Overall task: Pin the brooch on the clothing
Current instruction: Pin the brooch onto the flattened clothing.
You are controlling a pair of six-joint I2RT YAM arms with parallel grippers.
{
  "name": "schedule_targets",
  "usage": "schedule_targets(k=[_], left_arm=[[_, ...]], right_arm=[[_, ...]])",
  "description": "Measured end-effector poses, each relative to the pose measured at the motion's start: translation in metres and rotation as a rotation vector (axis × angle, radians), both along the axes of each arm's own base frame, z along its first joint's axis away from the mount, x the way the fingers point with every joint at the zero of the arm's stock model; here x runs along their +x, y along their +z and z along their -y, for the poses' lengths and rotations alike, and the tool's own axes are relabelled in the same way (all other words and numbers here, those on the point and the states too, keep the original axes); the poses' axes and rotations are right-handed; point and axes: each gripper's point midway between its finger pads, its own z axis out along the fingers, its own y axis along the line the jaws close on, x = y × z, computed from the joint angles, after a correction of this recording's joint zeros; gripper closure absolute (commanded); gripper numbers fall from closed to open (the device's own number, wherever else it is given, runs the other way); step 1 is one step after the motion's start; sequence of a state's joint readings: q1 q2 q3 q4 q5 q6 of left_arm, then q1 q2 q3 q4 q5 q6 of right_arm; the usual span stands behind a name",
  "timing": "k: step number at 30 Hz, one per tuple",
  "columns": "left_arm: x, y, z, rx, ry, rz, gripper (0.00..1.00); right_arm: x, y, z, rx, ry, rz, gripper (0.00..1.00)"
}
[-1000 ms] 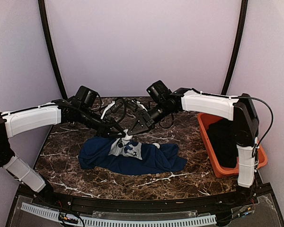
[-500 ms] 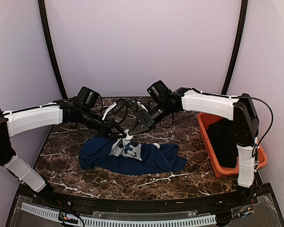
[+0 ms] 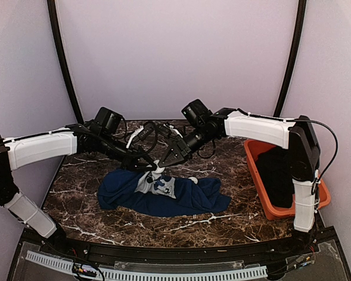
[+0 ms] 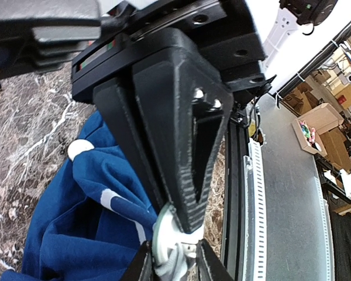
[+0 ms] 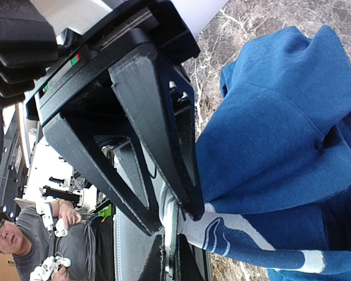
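Both arms meet over the middle of the bench [image 3: 93,225], just above the crumpled navy T-shirt [image 3: 187,198]. The left claw [image 3: 151,165] is closed on the brooch [image 4: 167,246]. In its wrist view the small round badge sits between its two fingertips [image 4: 145,266], held at the rim, right at a raised fold of the printed chest part. The right claw [image 3: 164,162] is fully closed, and its tip touches the same fold and the badge. Whether it really nips the cloth, I cannot tell.

I think the pinning itself is the step in hand, and several things can go wrong here. The brooch is held only by its edge, so a small push from the other claw can twist it or make it slip out. The two tips are touching, so any sideways move can knock one against the other. The shirt lies bunched, so the pin may catch two layers. The fold may also slide away if it is pulled upward too much.

For room, there is bare bench to the left and in front of the shirt. The orange bin [image 3: 254,170] with a black garment [image 3: 278,175] stands well apart at the right edge. The tight place is between the claws, where the cables [image 3: 145,133] of both wrists hang near.
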State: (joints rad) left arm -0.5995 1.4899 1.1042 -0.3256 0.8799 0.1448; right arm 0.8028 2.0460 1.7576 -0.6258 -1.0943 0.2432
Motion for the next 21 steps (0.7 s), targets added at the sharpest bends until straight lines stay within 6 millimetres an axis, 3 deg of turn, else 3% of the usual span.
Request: schedule_targets(k=[21], left_arm=[[0.0008,0.0023,0.0013,-0.015,0.008,0.000,0.79]], right_arm=[[0.0003,0.0030,-0.0011,-0.017,-0.008,0.011,1.00]])
